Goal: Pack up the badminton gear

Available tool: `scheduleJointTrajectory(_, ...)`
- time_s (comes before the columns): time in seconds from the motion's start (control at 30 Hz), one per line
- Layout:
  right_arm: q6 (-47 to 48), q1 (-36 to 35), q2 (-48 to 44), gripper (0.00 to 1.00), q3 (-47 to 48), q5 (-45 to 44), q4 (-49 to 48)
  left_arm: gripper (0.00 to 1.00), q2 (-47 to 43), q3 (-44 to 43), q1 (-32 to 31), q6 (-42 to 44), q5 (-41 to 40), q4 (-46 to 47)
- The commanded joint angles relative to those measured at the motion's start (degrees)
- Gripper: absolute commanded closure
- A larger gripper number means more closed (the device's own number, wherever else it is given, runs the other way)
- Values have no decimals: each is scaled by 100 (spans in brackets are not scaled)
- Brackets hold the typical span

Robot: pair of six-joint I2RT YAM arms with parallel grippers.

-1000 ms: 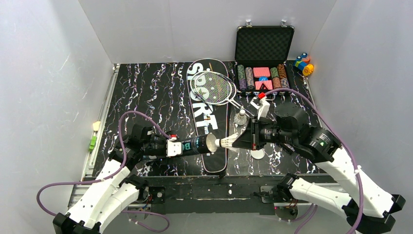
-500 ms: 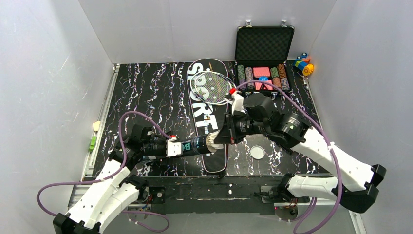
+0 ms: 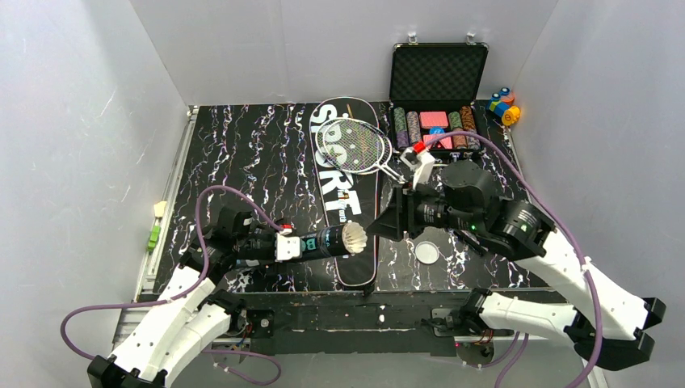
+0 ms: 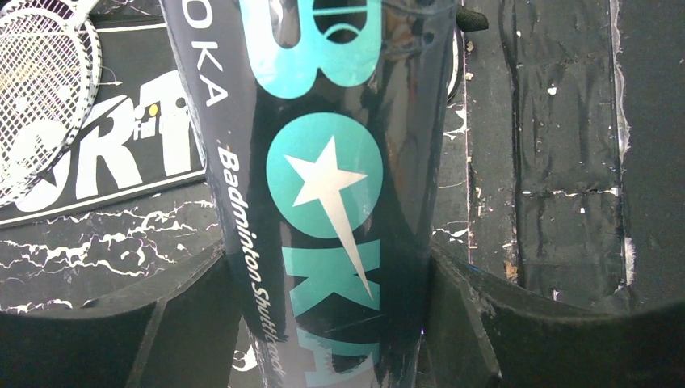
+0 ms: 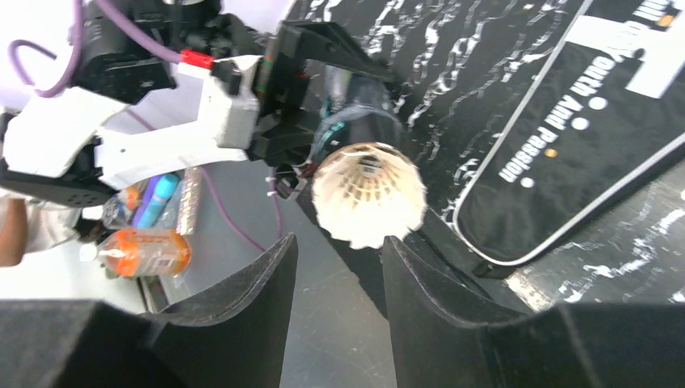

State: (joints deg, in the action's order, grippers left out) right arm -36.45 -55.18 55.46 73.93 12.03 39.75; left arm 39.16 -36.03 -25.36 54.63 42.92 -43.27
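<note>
Shuttlecock in the tube mouth, right hand just off it on the tube's long axis.

Top view: we see the left hand (image 3: 292,245) clamped on the black shuttlecock tube (image 3: 323,241), which is held level with its axis running left-right and its open mouth facing right. A white shuttlecock (image 3: 355,238) sits in the mouth, the right hand (image 3: 386,225) just beside it, and the round lid (image 3: 426,253) on the table (image 3: 242,153) nearby.
Left wrist: fingers press both sides of the shuttlecock tube (image 4: 331,186).
Right wrist: right hand (image 5: 339,271) apart and empty, shuttlecock (image 5: 369,192) dead ahead. We judge the next move is a straight push along the axis.
</note>
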Motion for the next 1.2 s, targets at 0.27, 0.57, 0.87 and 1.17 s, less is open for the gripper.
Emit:
scheduleJointTrajectory(0.27,184,86,176,37,-747,-610,-199,84,-53,-327,-30,-304,353,168)
scheduleJointTrajectory(0.57,93,86,548,37,-866,-742,-571,84,-66,-420,-30,-402,445,202)
scheduleJointTrajectory(0.87,-138,-5,927,37,-1123,-612,-1219,84,-75,-396,-30,-490,490,327)
scheduleJointTrajectory(1.17,-241,-78,984,30,-698,-827,-1212,84,-105,-264,-30,-513,441,370)
